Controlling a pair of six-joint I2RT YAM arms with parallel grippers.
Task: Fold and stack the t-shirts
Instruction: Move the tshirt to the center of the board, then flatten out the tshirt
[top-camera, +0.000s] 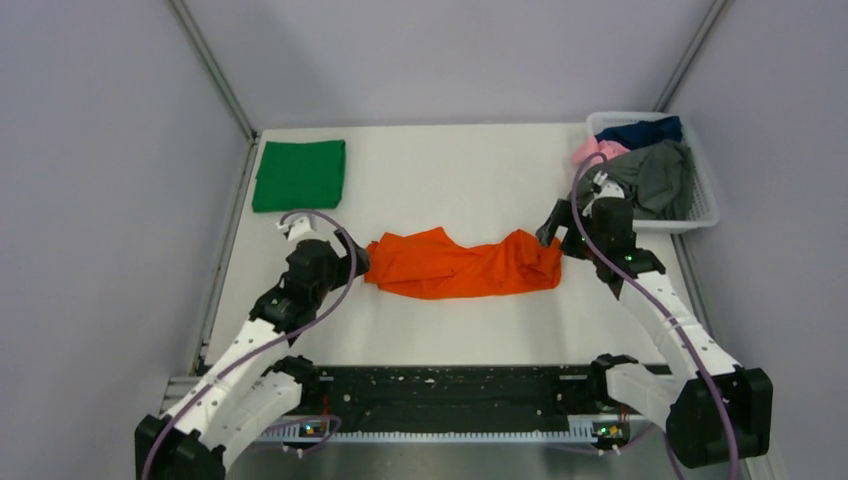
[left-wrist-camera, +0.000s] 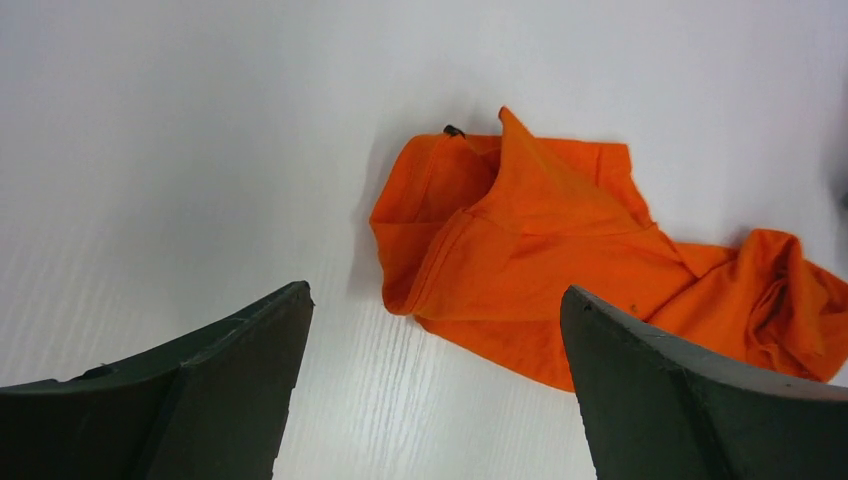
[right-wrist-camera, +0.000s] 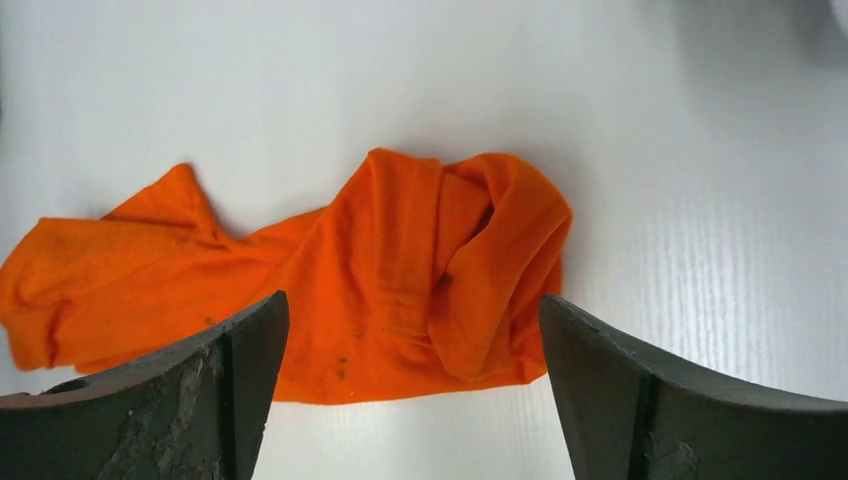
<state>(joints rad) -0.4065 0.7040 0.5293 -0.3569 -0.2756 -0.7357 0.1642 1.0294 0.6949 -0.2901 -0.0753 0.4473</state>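
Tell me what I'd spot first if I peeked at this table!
The bright orange t-shirt jumps out first, lying rumpled in the middle of the white table. The left gripper and right gripper wait open at its two ends. A folded green t-shirt lies at the far left corner, and a white basket of grey, pink and navy shirts at the far right.

Pale grey walls (top-camera: 100, 150) enclose a white table (top-camera: 450, 170); metal posts (top-camera: 214, 70) seemingly rise at its back corners.
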